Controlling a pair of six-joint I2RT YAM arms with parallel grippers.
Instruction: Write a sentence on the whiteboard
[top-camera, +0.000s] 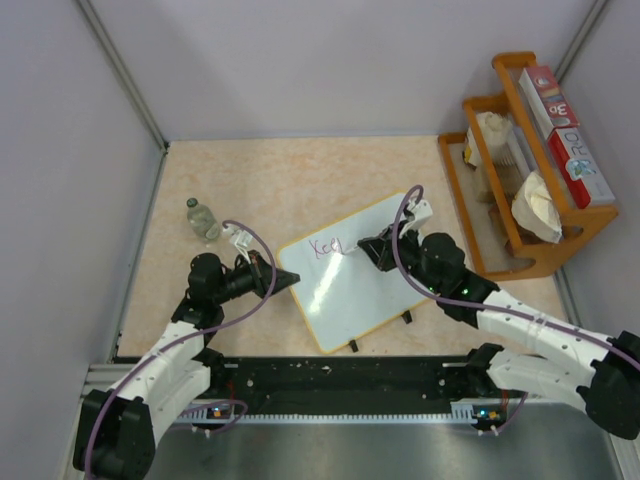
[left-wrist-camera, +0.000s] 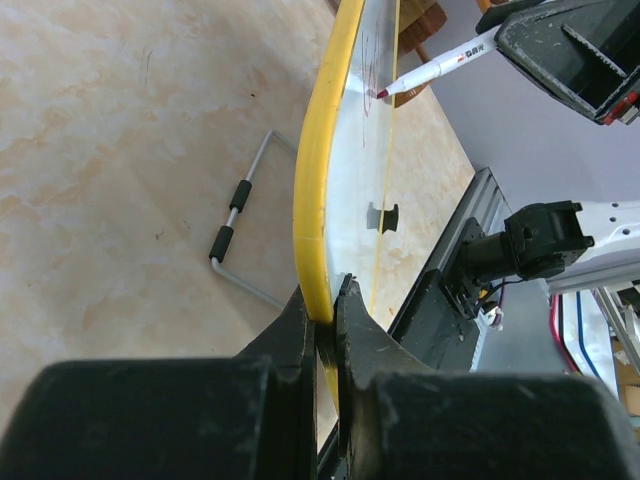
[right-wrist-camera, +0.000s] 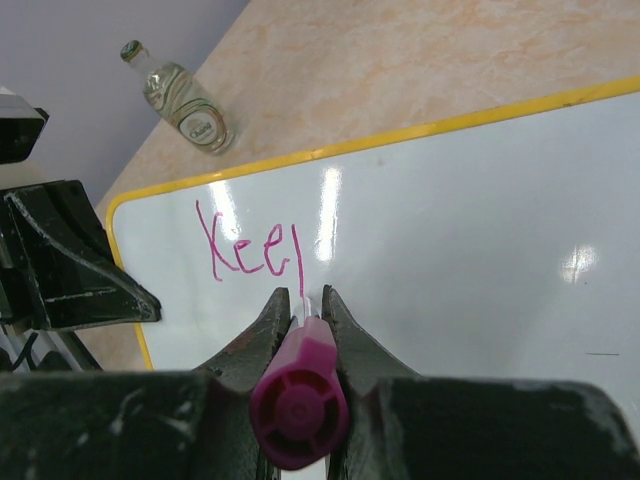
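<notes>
The whiteboard (top-camera: 372, 292), glossy white with a yellow rim, lies tilted on the table. My left gripper (top-camera: 290, 278) is shut on its left corner; in the left wrist view the jaws (left-wrist-camera: 325, 305) pinch the yellow rim (left-wrist-camera: 318, 180). My right gripper (top-camera: 362, 250) is shut on a magenta marker (right-wrist-camera: 300, 400), whose tip touches the board. The sentence (right-wrist-camera: 252, 250) so reads "Kee" plus one upright stroke, in pink near the board's upper left corner (top-camera: 328, 247). The left wrist view shows the marker (left-wrist-camera: 440, 68) slanting down to the board.
A small glass bottle (top-camera: 203, 220) stands left of the board. A wooden rack (top-camera: 530, 170) with boxes and bags stands at the right. A bent wire stand (left-wrist-camera: 240, 230) lies under the board. Black clips (top-camera: 405, 318) sit on its near edge.
</notes>
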